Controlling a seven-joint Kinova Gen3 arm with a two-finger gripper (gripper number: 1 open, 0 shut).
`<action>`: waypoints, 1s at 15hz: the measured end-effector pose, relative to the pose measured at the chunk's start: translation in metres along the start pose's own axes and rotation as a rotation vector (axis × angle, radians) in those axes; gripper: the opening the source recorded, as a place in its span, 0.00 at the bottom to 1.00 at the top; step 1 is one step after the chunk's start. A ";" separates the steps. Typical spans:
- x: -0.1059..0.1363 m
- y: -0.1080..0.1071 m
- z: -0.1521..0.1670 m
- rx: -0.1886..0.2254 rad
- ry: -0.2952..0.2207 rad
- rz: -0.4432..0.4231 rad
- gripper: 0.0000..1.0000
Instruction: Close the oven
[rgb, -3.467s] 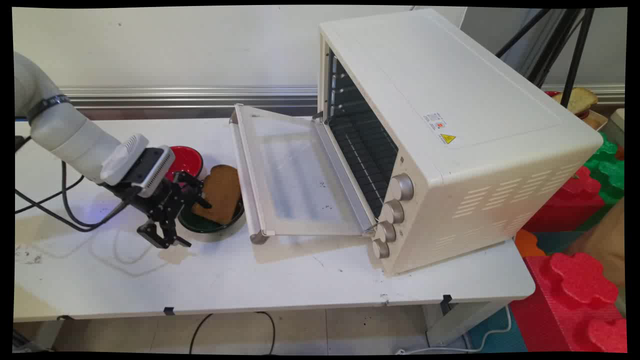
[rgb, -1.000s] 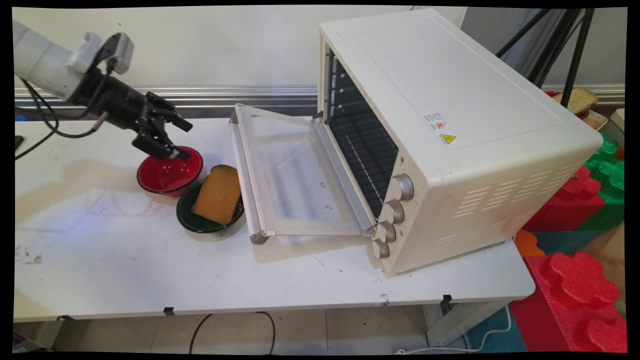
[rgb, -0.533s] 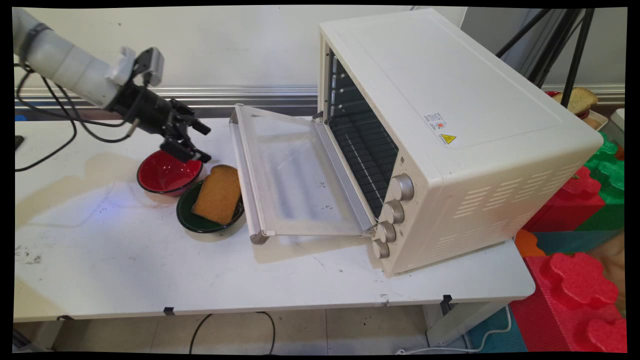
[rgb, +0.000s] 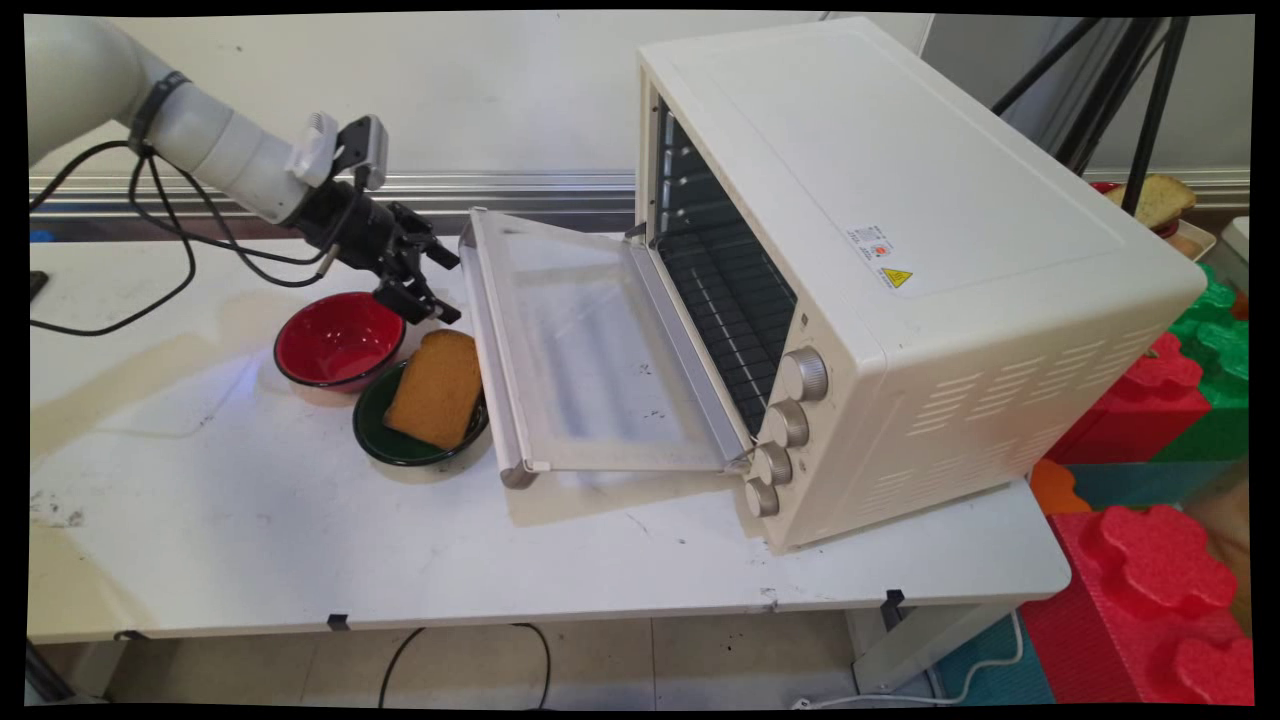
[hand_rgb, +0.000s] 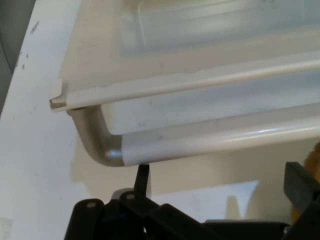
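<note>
Soft, even light fills the main view, and the table (rgb: 300, 540) carries only pale tan shadows under the oven door (rgb: 590, 340) and beside the bowls. The glass of the door shows whitish streaks of glare. In the hand view the door's handle (hand_rgb: 200, 145) is soft and slightly out of focus, with a bright line of reflected light along it.

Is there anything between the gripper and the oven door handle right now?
Nothing visible. The open gripper sits right beside the far end of the oven door handle, with only bare table between. The toast and bowls lie nearer the camera, off that line.
</note>
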 end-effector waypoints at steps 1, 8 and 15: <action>0.000 -0.004 0.005 0.001 -0.004 0.012 1.00; 0.003 -0.021 0.028 -0.004 -0.011 0.063 0.00; 0.004 -0.022 0.037 -0.028 0.013 0.069 0.00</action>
